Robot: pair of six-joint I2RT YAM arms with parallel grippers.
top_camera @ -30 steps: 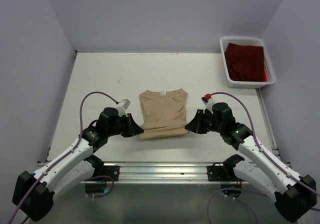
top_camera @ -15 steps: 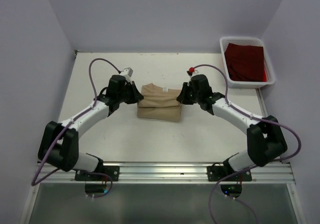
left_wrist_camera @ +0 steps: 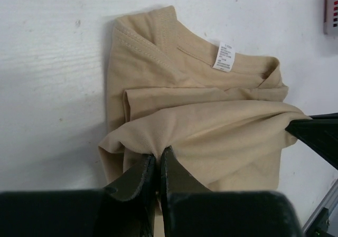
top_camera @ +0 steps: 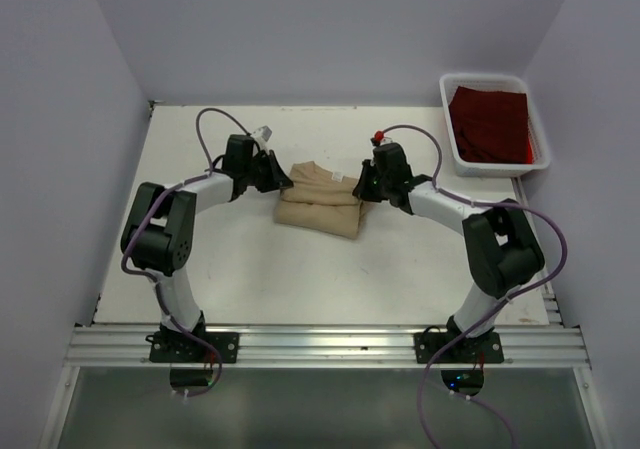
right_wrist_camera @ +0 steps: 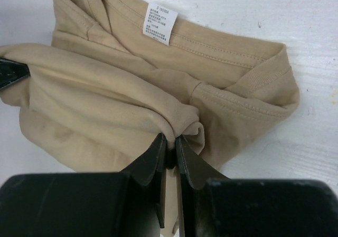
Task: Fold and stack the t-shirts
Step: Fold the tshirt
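Observation:
The tan t-shirt (top_camera: 320, 204) lies doubled over at mid-table, its white neck label (left_wrist_camera: 224, 56) showing near the collar (right_wrist_camera: 159, 26). My left gripper (top_camera: 283, 181) pinches the cloth's left end (left_wrist_camera: 158, 158), jaws shut on a fold of fabric. My right gripper (top_camera: 359, 191) is shut on the cloth's right end (right_wrist_camera: 174, 140). Both hold the lifted lower layer over the upper part of the tan t-shirt (left_wrist_camera: 211, 126). The dark red t-shirt (top_camera: 490, 121) rests folded inside the white bin at the far right.
The white plastic bin (top_camera: 449, 119) stands at the back right corner. Grey walls close in the left, back and right sides. An aluminium rail (top_camera: 320, 344) runs along the near edge by the arm bases.
Both grippers have carried the tan shirt's near hem away from me toward the collar, folding it in half. Both arms now stretch far forward.

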